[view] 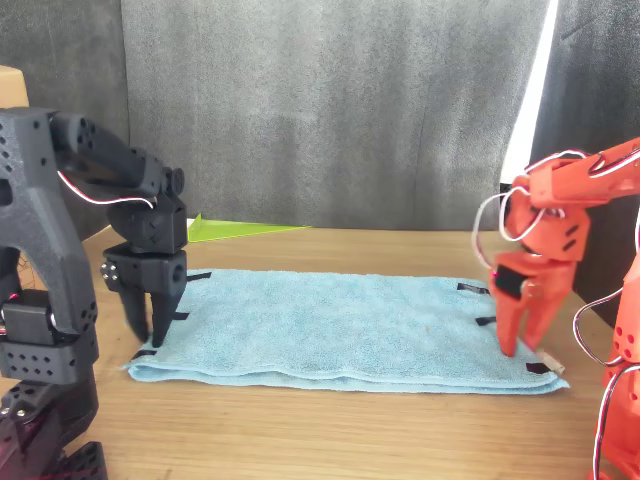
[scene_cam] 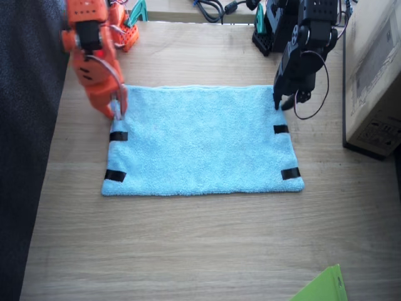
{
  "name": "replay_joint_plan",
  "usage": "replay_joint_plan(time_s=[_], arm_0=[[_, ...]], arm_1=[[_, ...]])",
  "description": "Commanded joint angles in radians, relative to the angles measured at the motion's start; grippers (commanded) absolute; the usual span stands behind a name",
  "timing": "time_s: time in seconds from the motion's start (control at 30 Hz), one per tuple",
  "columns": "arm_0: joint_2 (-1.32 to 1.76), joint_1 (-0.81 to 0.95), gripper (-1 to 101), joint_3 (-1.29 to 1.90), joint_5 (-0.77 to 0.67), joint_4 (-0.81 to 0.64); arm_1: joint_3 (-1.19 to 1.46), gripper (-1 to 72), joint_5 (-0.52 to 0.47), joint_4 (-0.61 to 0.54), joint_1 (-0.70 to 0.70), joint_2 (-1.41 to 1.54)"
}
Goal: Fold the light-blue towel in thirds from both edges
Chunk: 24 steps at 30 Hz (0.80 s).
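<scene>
While the light-blue towel (scene_cam: pixel 200 141) lies flat and folded in two layers on the bench (scene_cam: pixel 188 251), the left hand (view: pixel 148 325) stands released over one short edge and the right hand (scene_cam: pixel 116 110), grip unclear, at the other, so pinching comes next.

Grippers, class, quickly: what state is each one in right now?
Left gripper: open, jaws down over the light-blue towel edge, holding nothing.
Right gripper: at the opposite edge; cannot be told.
</scene>
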Motion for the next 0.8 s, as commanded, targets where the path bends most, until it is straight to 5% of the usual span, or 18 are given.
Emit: replay_joint_plan(time_s=[0.0, 0.77], arm_0=[[0.029, 0.009, 0, -0.002, 0.005, 0.000], [0.110, -0.012, 0, 0.023, -0.002, 0.017]], arm_1=[[0.020, 0.1, 0.008, -0.012, 0.003, -0.008], [0.008, 0.1, 0.023, 0.071, 0.074, 0.144]])
